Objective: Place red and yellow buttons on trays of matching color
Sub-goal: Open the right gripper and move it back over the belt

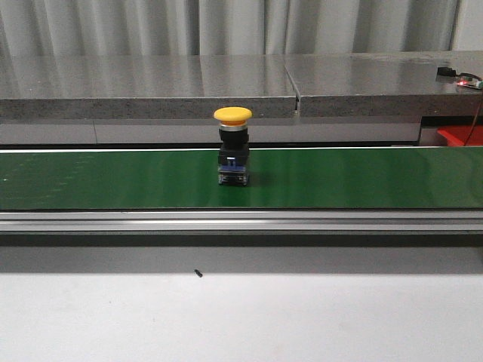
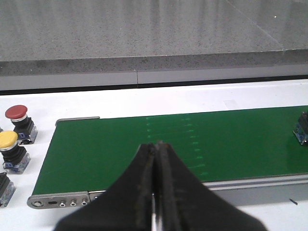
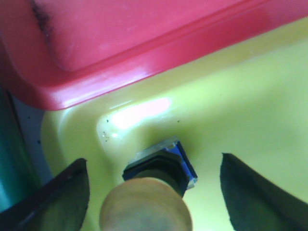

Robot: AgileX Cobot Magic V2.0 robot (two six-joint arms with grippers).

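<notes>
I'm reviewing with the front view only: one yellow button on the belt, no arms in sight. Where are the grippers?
Observer: The right gripper is open over the yellow tray.
Operator: Is anything in that tray?
Observer: A yellow button sits in it, between the fingers, which do not touch it.
Operator: And the left?
Observer: The left gripper is shut and empty, above the belt near its end.
Operator: Are there any more buttons?
Observer: A red button and a second yellow button stand just off that end of the belt.
</notes>
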